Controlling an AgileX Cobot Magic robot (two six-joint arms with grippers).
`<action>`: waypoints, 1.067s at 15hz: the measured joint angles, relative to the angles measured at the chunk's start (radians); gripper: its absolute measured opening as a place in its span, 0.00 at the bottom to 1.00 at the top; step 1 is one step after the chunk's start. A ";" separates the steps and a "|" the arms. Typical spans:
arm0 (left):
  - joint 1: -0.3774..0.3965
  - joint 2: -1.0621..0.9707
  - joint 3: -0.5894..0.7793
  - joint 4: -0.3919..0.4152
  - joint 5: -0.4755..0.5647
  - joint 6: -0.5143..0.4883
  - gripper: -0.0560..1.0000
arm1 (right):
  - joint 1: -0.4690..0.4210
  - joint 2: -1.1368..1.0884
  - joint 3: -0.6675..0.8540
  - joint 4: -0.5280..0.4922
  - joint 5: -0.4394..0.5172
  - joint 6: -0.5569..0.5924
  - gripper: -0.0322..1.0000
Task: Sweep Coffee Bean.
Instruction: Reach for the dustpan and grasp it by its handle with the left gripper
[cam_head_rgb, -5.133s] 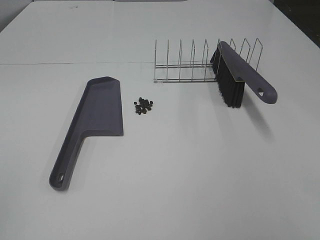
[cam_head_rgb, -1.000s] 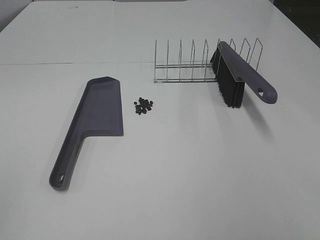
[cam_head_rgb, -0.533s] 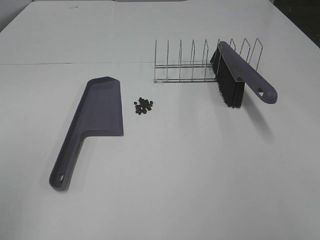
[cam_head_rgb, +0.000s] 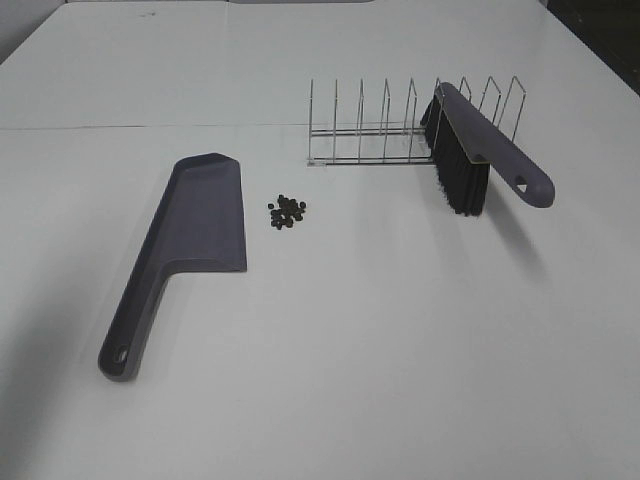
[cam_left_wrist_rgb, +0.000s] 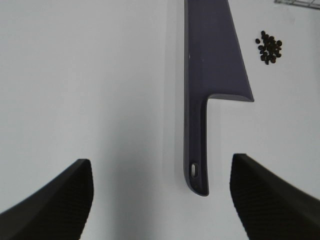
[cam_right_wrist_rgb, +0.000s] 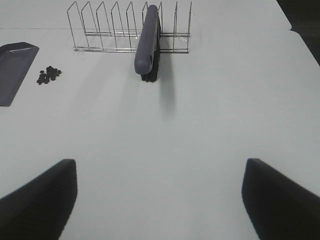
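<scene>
Nothing differs from the earlier frames in the high view: beans, dustpan, brush and rack sit exactly where they were, and no arm has entered that view.

- Coffee beans (cam_head_rgb: 287, 212): one tight clump lying on the bench (cam_head_rgb: 380, 330), left of centre and somewhat toward the far edge. They lie just beside the long straight side of the dustpan (cam_head_rgb: 190, 240), not touching it.
- Left gripper (cam_left_wrist_rgb: 161, 180): you have it spread wide with nothing between the fingers. The dustpan's handle end lies ahead of it, within the gap's span. The beans (cam_left_wrist_rgb: 270, 47) are well ahead, past the pan's shoulder and off to the side away from the bench's left edge.
- Right gripper (cam_right_wrist_rgb: 160, 180): also spread wide and holding nothing. The beans (cam_right_wrist_rgb: 48, 75) are well apart from it, far ahead and toward the left edge. The brush (cam_right_wrist_rgb: 148, 42) lies roughly straight ahead.
- Bean clump orientation: roughly round, slightly wider across the bench than deep, so no clear pointing direction.
- Dustpan long axis: handle toward the near-left corner, wide pan end toward the far edge.
- Brush (cam_head_rgb: 480, 150): propped in the wire rack (cam_head_rgb: 370, 130) on the right half near the far edge, bristles down, handle aimed toward the right edge.
</scene>
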 joint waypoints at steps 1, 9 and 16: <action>-0.021 0.100 -0.038 -0.001 0.000 0.001 0.73 | 0.000 0.000 0.000 0.000 0.000 0.000 0.79; -0.187 0.617 -0.262 0.026 0.113 -0.080 0.73 | 0.000 0.000 0.000 0.000 0.000 0.000 0.79; -0.239 0.777 -0.262 0.034 -0.008 -0.104 0.81 | 0.000 0.000 0.000 0.000 0.000 0.000 0.79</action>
